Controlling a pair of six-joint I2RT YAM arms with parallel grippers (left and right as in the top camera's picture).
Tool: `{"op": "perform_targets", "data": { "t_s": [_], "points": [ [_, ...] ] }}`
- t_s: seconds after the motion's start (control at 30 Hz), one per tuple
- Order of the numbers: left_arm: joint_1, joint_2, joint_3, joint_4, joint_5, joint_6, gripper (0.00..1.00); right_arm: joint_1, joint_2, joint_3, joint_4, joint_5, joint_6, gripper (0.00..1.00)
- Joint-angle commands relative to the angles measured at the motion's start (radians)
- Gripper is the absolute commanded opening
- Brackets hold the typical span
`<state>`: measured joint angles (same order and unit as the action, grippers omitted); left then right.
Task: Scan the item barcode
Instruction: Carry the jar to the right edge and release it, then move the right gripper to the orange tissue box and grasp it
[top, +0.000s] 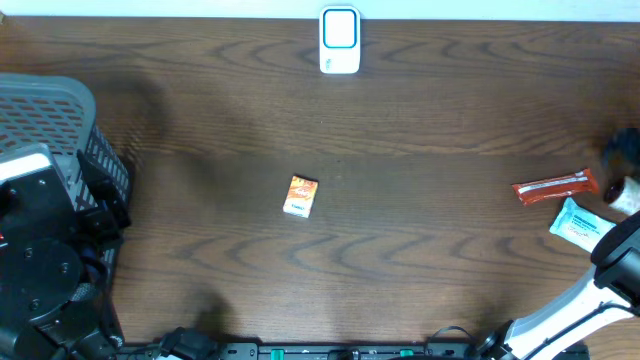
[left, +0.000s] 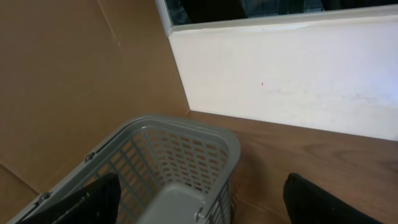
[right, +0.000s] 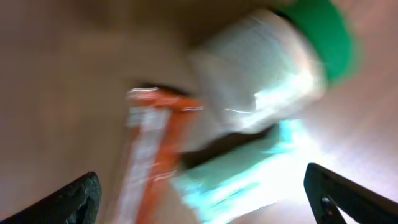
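Above the basket (left: 186, 124), left hand (left: 199, 205) gapes wide — right hand (right: 205, 196) too, seemingly empty.

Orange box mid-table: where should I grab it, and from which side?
Grip the orange box across its two long edges, coming straight down. It lies flat on the table with bare wood on every side, and its narrow width is probably the easiest span. It sits slightly askew, so rotate to match.
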<state>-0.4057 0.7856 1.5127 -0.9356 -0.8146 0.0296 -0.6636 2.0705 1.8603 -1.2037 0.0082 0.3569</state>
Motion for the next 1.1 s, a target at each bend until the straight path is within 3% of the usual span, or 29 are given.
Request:
{"op": "perform_targets", "data": {
  "t_s": [0.0,0.17,0.33,0.73,1.07],
  "points": [
    [0.003,0.002,-0.004,0.0,-0.009,-0.002,0.84,0.073,-0.1,0.112,-0.026,-0.349,0.047,0.99],
    [0.003,0.002,-0.004,0.0,-0.009,-0.001,0.84,0.267,-0.213,0.119,0.006,-0.329,0.13,0.99],
    [0.003,0.002,-0.004,0.0,-0.009,-0.002,0.84,0.554,-0.267,0.119,0.015,-0.32,0.17,0.99],
    [0.003,0.002,-0.004,0.0,-0.009,-0.002,0.84,1.183,-0.123,0.116,0.068,-0.284,0.129,0.99],
    [0.003,0.002,-0.004,0.0,-0.009,-0.002,0.84,1.421,0.037,0.116,0.121,-0.169,0.121,0.99]
  ]
}}
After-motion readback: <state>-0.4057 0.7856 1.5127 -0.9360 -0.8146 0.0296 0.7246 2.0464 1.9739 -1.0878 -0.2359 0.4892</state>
